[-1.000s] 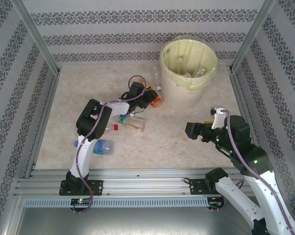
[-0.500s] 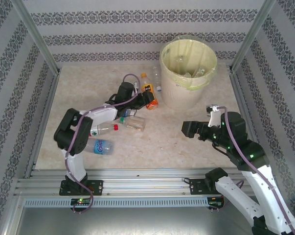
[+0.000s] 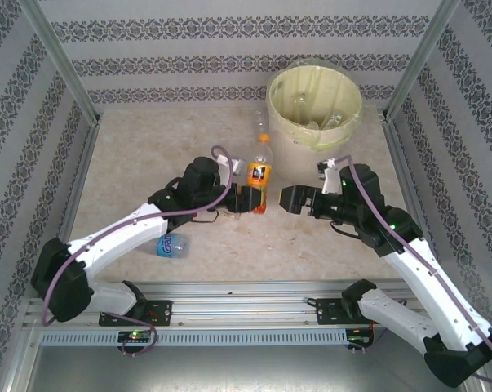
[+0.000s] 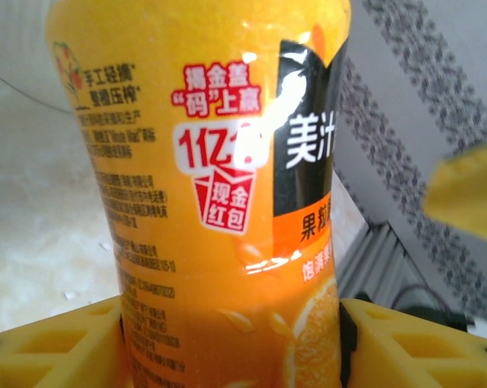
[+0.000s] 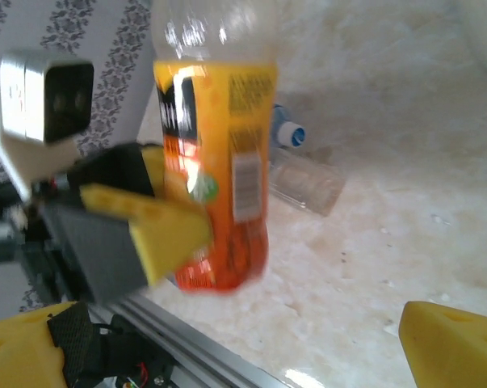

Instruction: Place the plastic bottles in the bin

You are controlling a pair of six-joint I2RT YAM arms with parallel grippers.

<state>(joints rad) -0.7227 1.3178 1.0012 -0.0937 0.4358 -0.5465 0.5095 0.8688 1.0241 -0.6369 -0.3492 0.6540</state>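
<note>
**Top external view: orange bottle up in the left fingers, bin waiting just behind**

Across the pale counter (image 3: pixel 148 139) the action was bunched toward the middle and back. The bin (image 3: pixel 304 163), big and cream with its yellow liner, stood at the back of the counter, just right of centre. A few clear bottles in the bin (image 3: pixel 331 121) showed that part of the job was already banked.

The left arm (image 3: pixel 115 237) was stretched high and long over the counter, and the right arm (image 3: pixel 401 245) reached in to face it. Between them, upright and just in front of the bin, was the orange bottle (image 3: pixel 261 170).

The left fingers (image 3: pixel 252 201) were clamped on its lower body. The left wrist view showed a yellow finger (image 4: pixel 57 347) pressed against each side of the label. The bottle's base was clear of the counter.

The right fingers (image 3: pixel 285 198) were spread wide with nothing between them, just beside the bottle on its right. In the right wrist view their yellow tips (image 5: pixel 449 343) sat far apart at the bottom corners, with the bottle ahead of them.

So what was left? The orange bottle was near the bin but not in it. A blue-labelled bottle (image 3: pixel 172 245) lay near the front edge beside the left arm. A clear bottle (image 3: pixel 260 124) sat at the back, just left of the bin. More may have been hidden under the left arm. My call was that the job was under way but not finished.
</note>
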